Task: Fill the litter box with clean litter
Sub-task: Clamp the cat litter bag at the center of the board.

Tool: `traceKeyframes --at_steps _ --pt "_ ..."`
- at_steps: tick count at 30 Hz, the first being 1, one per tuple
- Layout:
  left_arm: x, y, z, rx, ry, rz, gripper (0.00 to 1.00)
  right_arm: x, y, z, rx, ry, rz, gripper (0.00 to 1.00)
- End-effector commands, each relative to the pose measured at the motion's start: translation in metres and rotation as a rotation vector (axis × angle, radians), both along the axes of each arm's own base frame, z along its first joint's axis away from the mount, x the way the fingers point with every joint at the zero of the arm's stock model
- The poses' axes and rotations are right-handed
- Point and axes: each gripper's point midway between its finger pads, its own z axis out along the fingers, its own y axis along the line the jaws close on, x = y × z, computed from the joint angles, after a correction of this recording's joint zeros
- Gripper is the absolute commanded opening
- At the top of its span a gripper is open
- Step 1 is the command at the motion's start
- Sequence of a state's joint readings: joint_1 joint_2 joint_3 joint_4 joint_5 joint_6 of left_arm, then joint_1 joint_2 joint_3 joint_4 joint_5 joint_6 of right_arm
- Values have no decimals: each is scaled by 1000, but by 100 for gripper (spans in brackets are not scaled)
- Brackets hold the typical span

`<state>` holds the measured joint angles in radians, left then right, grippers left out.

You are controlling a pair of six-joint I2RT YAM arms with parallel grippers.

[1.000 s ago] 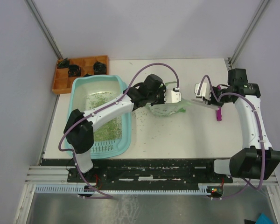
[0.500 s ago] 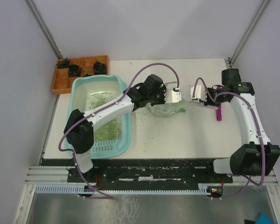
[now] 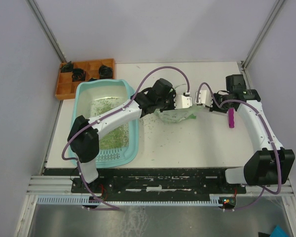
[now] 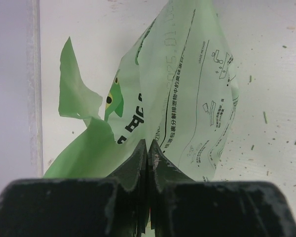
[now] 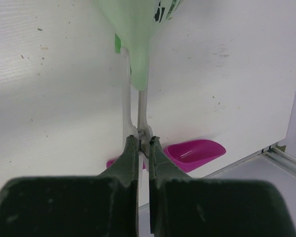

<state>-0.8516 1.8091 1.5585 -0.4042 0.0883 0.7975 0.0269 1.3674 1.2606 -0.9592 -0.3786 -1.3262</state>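
While the bag (image 3: 175, 117) hangs crumpled, grainy litter (image 3: 112, 138) dots the litter box (image 3: 96, 89).

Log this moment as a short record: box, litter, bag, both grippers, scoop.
litter box: teal tub at the table's left, thinly covered inside
litter: green granules in the tub, some strewn on the table
bag: light green, printed, right of the tub, held by the left gripper only
left gripper: shut on the bag
right gripper: shut on scissors, their blades at the bag
scoop: magenta, lying on the table, unheld
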Motion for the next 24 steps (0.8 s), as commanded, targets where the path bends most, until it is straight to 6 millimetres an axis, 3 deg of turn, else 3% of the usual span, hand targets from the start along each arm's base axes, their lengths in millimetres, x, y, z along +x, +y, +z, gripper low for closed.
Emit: traceKeyframes --at_steps 1,14,24 --pt "-4 -20 38 -113 -23 -24 3 20 5 25 3 -138 -25 2" --pt "-6 -19 37 -111 -13 -21 3 38 3 50 2 -246 -77 2" --pt "-6 -19 36 -108 -12 -24 3 25 5 65 11 -294 -53 2"
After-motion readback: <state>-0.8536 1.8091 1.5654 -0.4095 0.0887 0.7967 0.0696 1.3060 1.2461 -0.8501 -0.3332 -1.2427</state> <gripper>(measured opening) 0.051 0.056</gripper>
